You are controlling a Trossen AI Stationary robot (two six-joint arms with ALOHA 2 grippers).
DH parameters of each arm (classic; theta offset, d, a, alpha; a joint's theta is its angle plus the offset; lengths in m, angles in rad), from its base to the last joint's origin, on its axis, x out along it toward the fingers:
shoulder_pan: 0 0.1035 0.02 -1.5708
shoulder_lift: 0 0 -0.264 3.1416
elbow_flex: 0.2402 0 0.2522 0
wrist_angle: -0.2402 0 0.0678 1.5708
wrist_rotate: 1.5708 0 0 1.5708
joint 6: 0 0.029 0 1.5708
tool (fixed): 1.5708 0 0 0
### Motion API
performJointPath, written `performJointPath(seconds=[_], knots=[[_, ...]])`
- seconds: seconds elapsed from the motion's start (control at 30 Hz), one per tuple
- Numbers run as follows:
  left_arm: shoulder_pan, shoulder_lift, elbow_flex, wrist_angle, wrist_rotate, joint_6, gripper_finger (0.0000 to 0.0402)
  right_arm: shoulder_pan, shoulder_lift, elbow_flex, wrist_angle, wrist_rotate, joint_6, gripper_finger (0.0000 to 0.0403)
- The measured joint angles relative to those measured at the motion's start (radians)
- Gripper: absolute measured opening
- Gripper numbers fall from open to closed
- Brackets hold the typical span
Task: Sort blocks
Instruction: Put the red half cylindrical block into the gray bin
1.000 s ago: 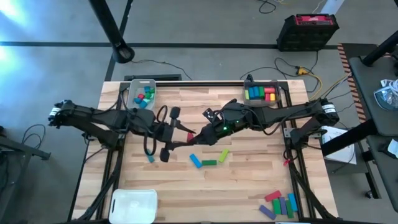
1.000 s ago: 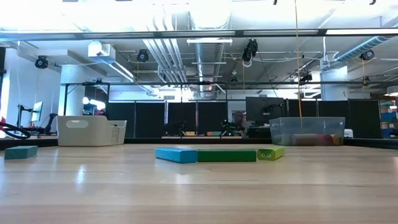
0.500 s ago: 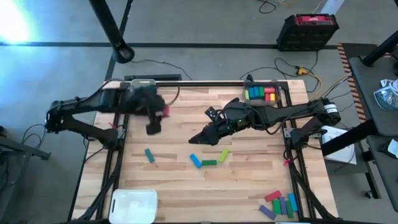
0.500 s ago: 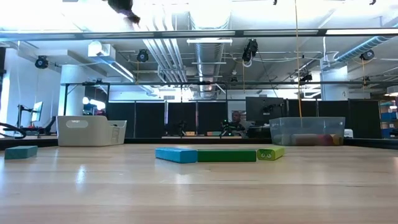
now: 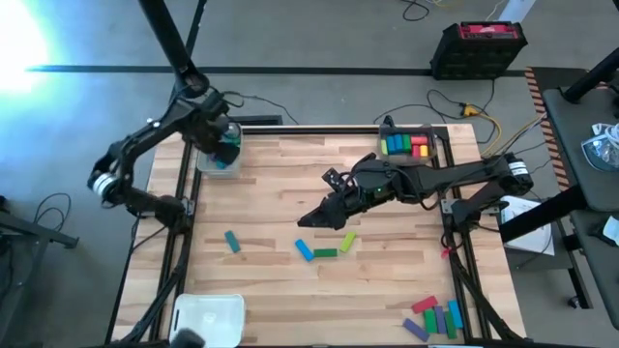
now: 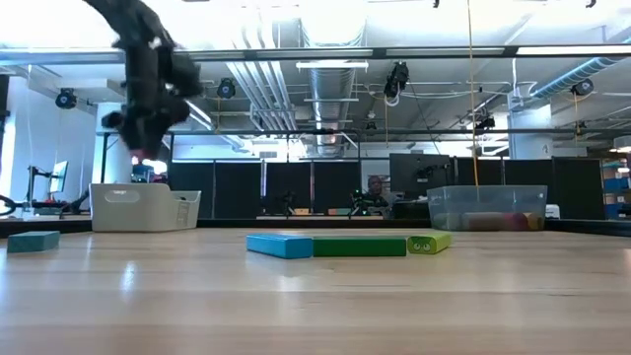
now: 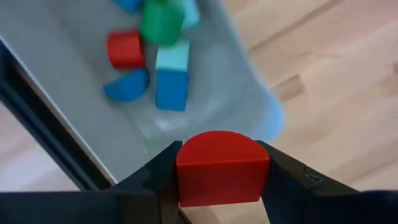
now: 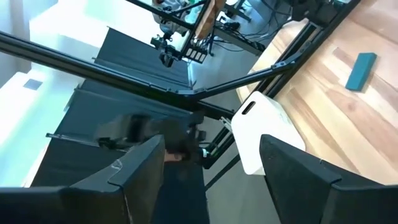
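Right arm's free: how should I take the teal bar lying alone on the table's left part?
Come straight down on the teal bar and close the jaws across its narrow width at mid-length. It lies flat, slightly angled, with bare wood on both long sides, so turn the wrist to match. The right gripper, open, hovers mid-table.

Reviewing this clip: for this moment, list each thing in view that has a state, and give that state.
left gripper: shut on the red half-round block, held above the grey tray
right gripper: open, empty, above mid-table
grey tray: holds several blocks
clear tray: holds blocks
white tray: nothing seen in it
blue, green and yellow-green bars: lying flat on the table
teal bar: lying flat, alone
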Motion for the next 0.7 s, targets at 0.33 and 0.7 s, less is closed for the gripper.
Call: performJointPath(seconds=[0.33,0.7], knots=[[0.081,0.277,0.105,-0.012,0.050,0.008,0.0154,-0.009,-0.016,0.000,-0.035,-0.002,0.000,0.0263],[0.159,0.454,0.201,-0.055,0.047,0.000,0.0154,0.006,-0.043,0.001,-0.082,-0.001,-0.008,0.0256]])
